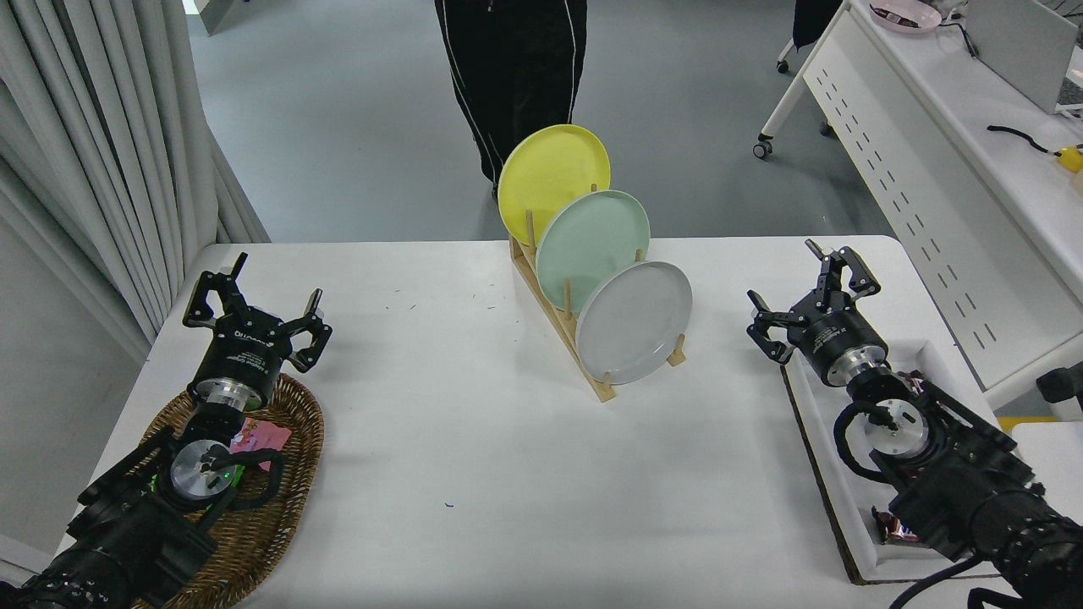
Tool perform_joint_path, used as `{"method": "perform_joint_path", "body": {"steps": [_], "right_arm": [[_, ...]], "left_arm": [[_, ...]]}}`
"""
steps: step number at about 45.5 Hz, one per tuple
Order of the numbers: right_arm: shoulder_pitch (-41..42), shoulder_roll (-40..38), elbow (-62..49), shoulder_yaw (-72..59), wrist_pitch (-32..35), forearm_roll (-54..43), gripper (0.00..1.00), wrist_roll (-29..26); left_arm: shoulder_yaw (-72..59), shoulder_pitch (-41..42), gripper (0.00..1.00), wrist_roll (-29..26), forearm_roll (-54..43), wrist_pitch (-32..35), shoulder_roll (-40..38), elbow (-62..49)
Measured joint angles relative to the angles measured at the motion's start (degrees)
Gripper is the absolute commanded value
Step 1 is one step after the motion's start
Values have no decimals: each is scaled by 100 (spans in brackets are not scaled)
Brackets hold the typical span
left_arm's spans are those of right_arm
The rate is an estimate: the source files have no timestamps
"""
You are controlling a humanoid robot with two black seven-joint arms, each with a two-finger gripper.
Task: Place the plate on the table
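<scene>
The pale grey plate stands on edge in the front slot of a wooden rack at the middle of the white table. Behind it in the rack stand a mint-green plate and a yellow plate. My right gripper is open and empty, to the right of the grey plate and apart from it. My left gripper is open and empty, parked at the lower left over a wicker basket.
A wicker basket with pink packets lies under the left arm. A white tray with a snack wrapper lies under the right arm. A person in dark trousers stands at the far side. A long white desk stands at the upper right.
</scene>
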Motion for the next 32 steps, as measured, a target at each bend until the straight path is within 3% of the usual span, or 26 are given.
{"method": "perform_joint_path", "body": {"steps": [32], "right_arm": [[18,5,12,-53,-23,-5,100,1]], "left_arm": [[-2,0,100,-8,0,0,0,0]]}}
